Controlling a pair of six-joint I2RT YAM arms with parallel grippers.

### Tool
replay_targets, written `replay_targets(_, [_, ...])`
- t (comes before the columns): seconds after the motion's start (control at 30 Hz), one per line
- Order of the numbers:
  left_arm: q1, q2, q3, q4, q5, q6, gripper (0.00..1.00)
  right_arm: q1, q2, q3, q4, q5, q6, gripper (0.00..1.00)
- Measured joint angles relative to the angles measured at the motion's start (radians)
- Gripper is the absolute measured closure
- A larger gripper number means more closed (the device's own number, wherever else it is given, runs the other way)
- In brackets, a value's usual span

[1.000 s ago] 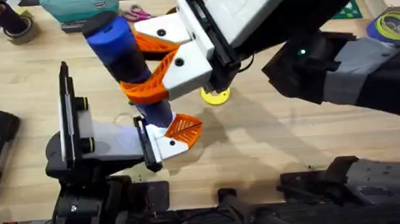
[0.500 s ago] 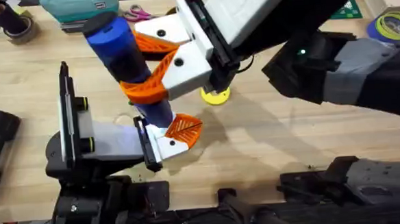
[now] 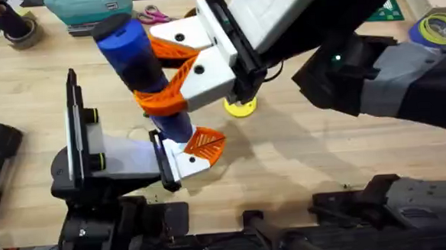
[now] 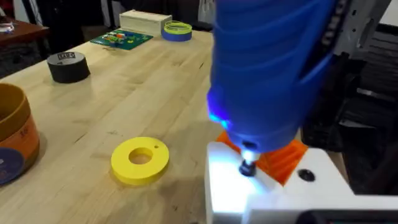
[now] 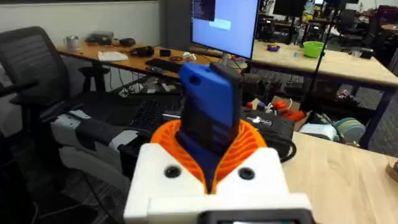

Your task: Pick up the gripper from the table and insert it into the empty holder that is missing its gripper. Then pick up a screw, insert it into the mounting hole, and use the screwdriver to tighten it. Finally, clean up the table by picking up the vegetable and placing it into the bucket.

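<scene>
My right gripper (image 3: 167, 80) reaches across the middle and is shut on the blue screwdriver (image 3: 139, 64), which stands nearly upright between its orange pads (image 5: 245, 146). The screwdriver's lit tip (image 4: 247, 168) presses on the white holder (image 4: 323, 186), right at a mounting hole. The screw can be made out under the tip. The orange ribbed gripper (image 3: 206, 143) sits on the holder (image 3: 188, 163), which is at the end of my left arm, where my left gripper (image 3: 180, 159) is. The orange bucket (image 4: 12, 143) stands off to the side. The vegetable is out of view.
A flat yellow ring disc (image 3: 241, 106) lies just past the holder. A black tape roll (image 4: 68, 66), a blue tape roll (image 3: 436, 29), a teal case (image 3: 87, 10) and scissors (image 3: 152, 15) sit along the far edge. Bare wood lies right of the holder.
</scene>
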Motion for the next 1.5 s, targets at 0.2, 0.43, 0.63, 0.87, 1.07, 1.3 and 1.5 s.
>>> replay_targets(0.2, [0.000, 0.000, 0.000, 0.000, 0.000, 0.000, 0.989, 0.000, 0.000, 0.000, -0.005, 0.003, 0.000, 0.978])
replay_targets(0.43, [0.000, 0.000, 0.000, 0.000, 0.000, 0.000, 0.989, 0.000, 0.000, 0.000, -0.005, 0.002, 0.003, 0.978])
replay_targets(0.63, [0.000, 0.000, 0.000, 0.000, 0.001, 0.000, 0.989, 0.000, 0.000, 0.000, -0.005, -0.002, 0.009, 0.978])
replay_targets(0.87, [0.000, 0.000, 0.000, -0.001, 0.002, 0.000, 0.989, 0.000, 0.000, 0.000, -0.002, -0.006, 0.008, 0.978])
replay_targets(1.07, [0.000, 0.000, 0.000, -0.001, 0.003, 0.000, 0.989, 0.000, 0.000, 0.000, 0.003, -0.025, 0.008, 0.978])
replay_targets(1.3, [0.000, 0.000, 0.000, -0.002, 0.005, 0.000, 0.989, 0.000, 0.000, 0.000, 0.006, -0.038, 0.008, 0.978])
replay_targets(1.5, [0.000, 0.000, 0.000, -0.002, 0.007, 0.000, 0.989, 0.000, 0.000, 0.000, 0.004, -0.047, -0.002, 0.978])
